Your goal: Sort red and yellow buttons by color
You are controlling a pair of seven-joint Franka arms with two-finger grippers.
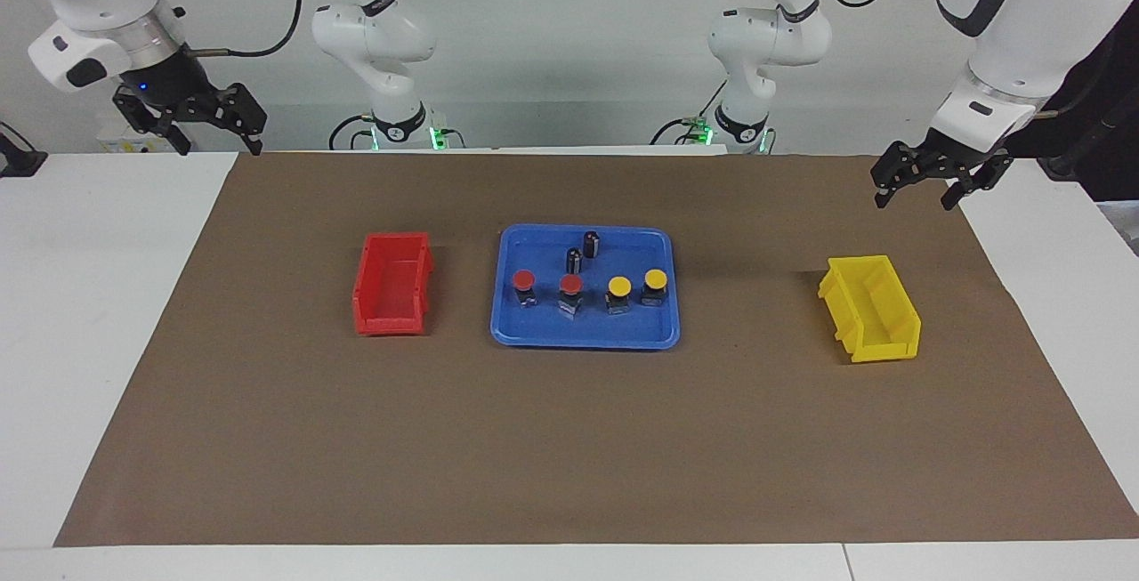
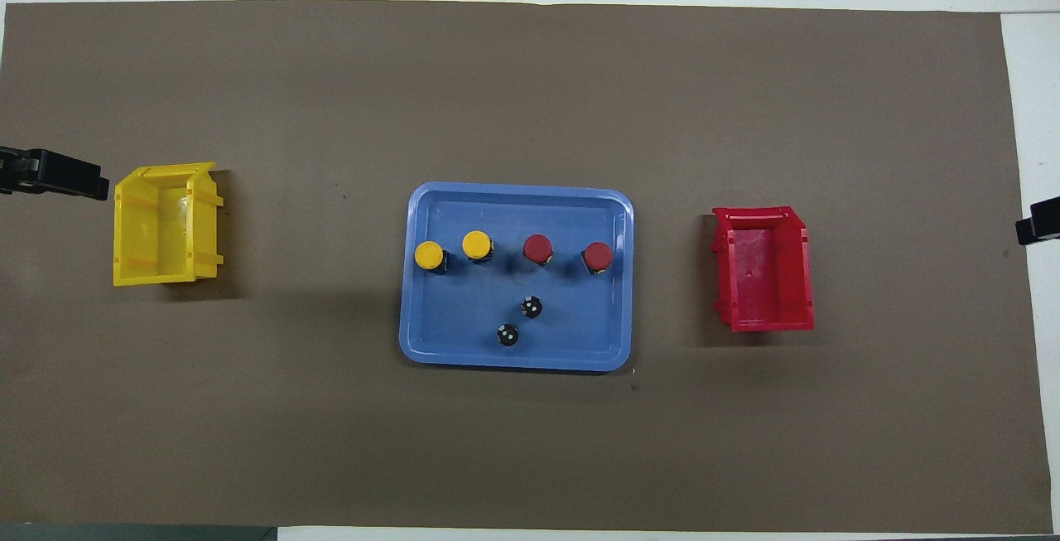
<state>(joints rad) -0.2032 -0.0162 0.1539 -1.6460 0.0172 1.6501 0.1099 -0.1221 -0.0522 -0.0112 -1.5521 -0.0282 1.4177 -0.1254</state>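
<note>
Buttons, two red and two yellow, stand in a row in the blue tray, farther from the robots than the two capless black cylinders in that tray. The red bin and yellow bin sit well apart from the tray at either end, with open mat between. Both grippers, left and right, hang spread and empty, high out beyond the bins; neighbouring buttons stand close, so a descending finger could tip one.

1. Two white arms with rounded joints and dark grey caps.
2. Black cables trail off them.
3. Black claws: left gripper, right gripper.
4. Green lights glow at the bases.
</note>
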